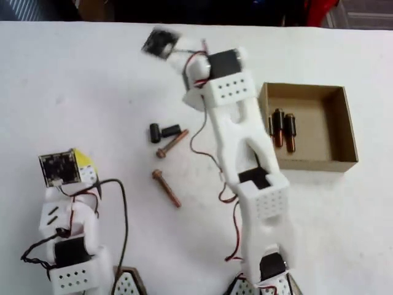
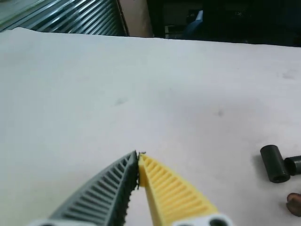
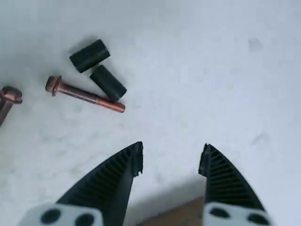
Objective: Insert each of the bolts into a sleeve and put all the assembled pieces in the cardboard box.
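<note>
Found right claw (image 3: 171, 157) spread, nearer the upper bolt (image 1: 172, 142) lying centre-frame below it, axis slanting up-right; left claw (image 2: 138, 162) pressed together, lower-left.

1. The left arm (image 1: 69, 246) sits folded low at the near left. The left gripper (image 2: 138, 162) has its grey and yellow fingers pressed tip to tip.
2. The right arm (image 1: 244, 138) stretches far forward. The right gripper (image 3: 171, 157) has its black fingers spread apart.

This is looking like a workshop or garage lab, with a ribbed metal roller shutter (image 2: 70, 19) standing beyond the far left edge of the white desk (image 2: 94, 94).
</note>
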### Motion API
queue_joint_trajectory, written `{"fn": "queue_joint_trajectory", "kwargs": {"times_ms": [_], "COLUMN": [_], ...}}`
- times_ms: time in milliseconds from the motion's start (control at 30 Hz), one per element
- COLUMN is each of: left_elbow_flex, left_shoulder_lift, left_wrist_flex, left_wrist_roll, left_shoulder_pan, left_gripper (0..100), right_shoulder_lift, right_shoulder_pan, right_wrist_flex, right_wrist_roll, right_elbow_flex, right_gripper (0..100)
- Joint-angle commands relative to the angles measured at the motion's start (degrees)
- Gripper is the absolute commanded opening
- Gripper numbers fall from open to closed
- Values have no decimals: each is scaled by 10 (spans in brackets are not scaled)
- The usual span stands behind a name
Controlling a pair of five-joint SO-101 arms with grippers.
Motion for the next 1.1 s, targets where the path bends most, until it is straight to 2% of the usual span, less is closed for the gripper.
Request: {"fn": "queue_joint_trajectory", "kwargs": {"times_ms": [0, 167, 367, 467, 667, 1067], "left_elbow_flex": [-2, -2, -3, -3, -3, -4], "left_shoulder_lift": [-6, -6, -6, -6, -6, -6], "left_wrist_flex": [-4, -4, -4, -4, -4, -4], "left_wrist_roll": [-7, -7, -7, -8, -70, -71], "left_shoulder_pan": [-8, -8, -8, -8, -8, -8], "left_gripper": [45, 46, 46, 46, 42, 42], "right_shoulder_lift": [20, 60, 83, 100, 144, 172], "right_shoulder_pan": [-24, -41, -72, -87, -98, -79], "right_wrist_flex": [-3, -4, -4, -4, -29, -79], "right_wrist_roll": [96, 200, 258, 262, 262, 263], "right_elbow_flex": [-26, -28, -28, -28, -28, -23], "right_gripper": [184, 184, 184, 184, 184, 184]}}
